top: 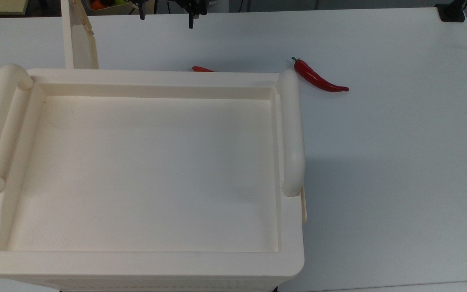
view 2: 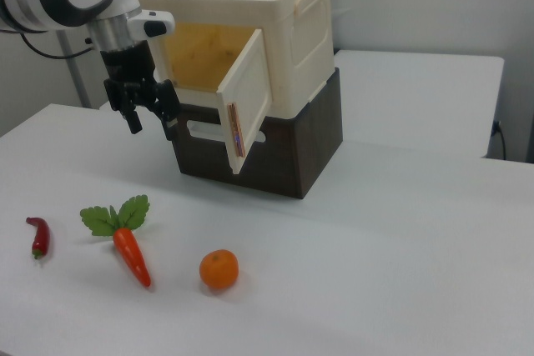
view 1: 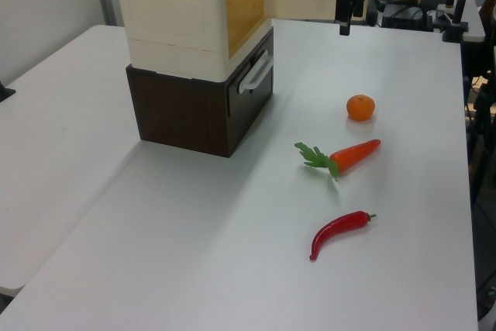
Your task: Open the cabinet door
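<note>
Cream plastic cabinet point(view 2: 275, 31) sits on a dark brown drawer base point(view 2: 275, 152) on the white surface point(view 2: 400, 248). Cabinet door point(view 2: 248, 97) stands swung well out from the front, amber interior exposed — task looks done. Hand point(view 2: 148, 110) hangs free just beside the opening, fingers spread with nothing between them, likely backed clear of the door's arc. Carrot point(view 2: 129, 252), orange point(view 2: 219, 269) and red chilli point(view 2: 37, 236) lie untouched — distractors. No readable labels or writing anywhere.
</note>
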